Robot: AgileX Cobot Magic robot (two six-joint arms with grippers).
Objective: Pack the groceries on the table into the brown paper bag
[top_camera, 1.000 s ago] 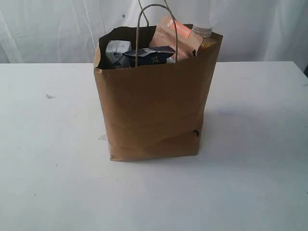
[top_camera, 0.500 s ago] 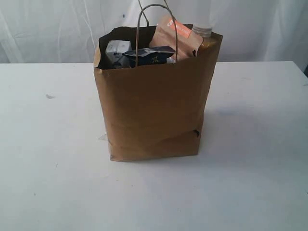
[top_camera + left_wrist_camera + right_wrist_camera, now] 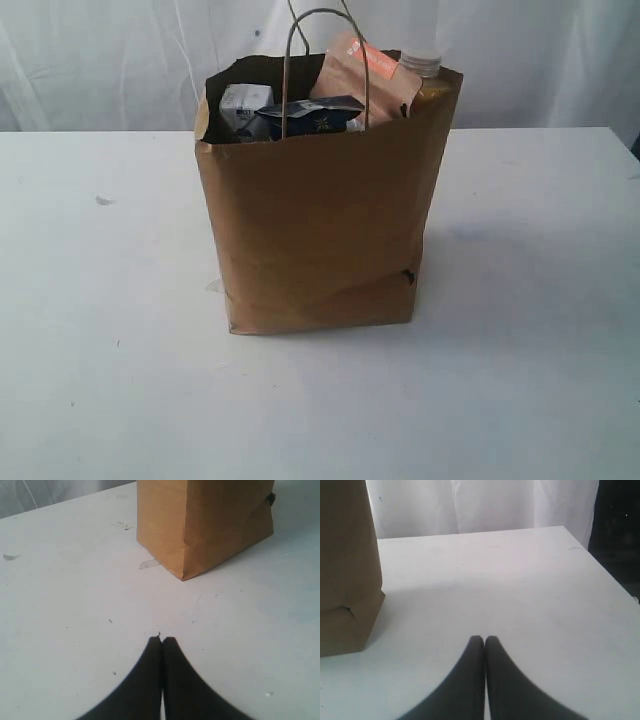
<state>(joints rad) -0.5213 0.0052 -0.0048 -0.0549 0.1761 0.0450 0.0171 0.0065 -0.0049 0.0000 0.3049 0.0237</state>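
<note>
The brown paper bag (image 3: 320,220) stands upright in the middle of the white table (image 3: 110,380). Out of its open top poke a small white-blue carton (image 3: 244,104), a dark-blue spaghetti pack (image 3: 312,117), a brown pouch (image 3: 362,82) and a white-capped bottle (image 3: 421,66). No arm shows in the exterior view. In the left wrist view the left gripper (image 3: 162,639) is shut and empty over bare table, short of the bag's corner (image 3: 200,525). The right gripper (image 3: 484,638) is shut and empty too, with the bag (image 3: 347,565) off to one side.
A white curtain (image 3: 120,60) hangs behind the table. A bit of clear tape (image 3: 149,564) lies by the bag's foot, and small dark specks (image 3: 9,557) dot the tabletop. The table's side edge (image 3: 607,575) meets a dark gap.
</note>
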